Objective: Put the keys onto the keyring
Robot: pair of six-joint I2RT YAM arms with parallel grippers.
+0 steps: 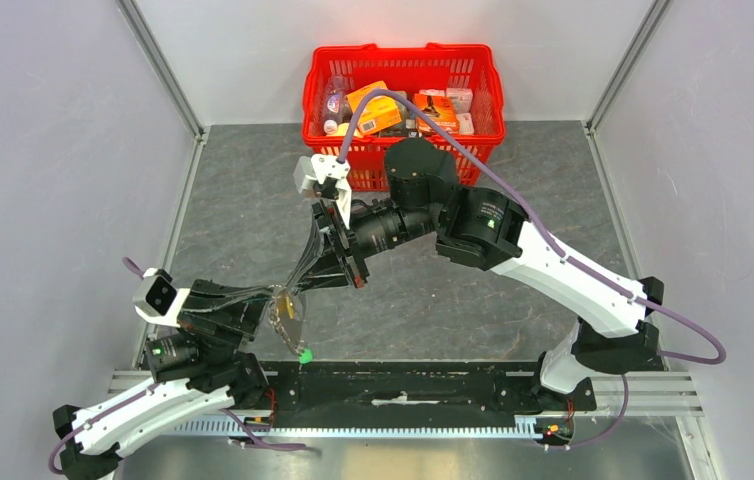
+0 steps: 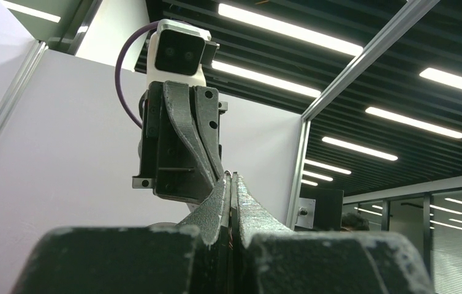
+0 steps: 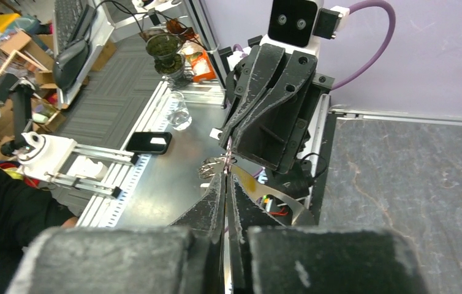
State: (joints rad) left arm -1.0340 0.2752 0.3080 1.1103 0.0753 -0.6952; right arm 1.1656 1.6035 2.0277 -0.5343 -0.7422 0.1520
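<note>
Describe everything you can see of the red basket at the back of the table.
The red basket looks like a plastic shopping basket with slotted lattice walls and a thick rim. It stands upright at the far edge of the grey table. It holds packaged goods, among them an orange packet. The right arm hides part of its front wall, and a purple cable arcs over it.

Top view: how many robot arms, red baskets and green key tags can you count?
Robot arms: 2 (left arm, right arm)
Red baskets: 1
Green key tags: 1
Total: 4
</note>
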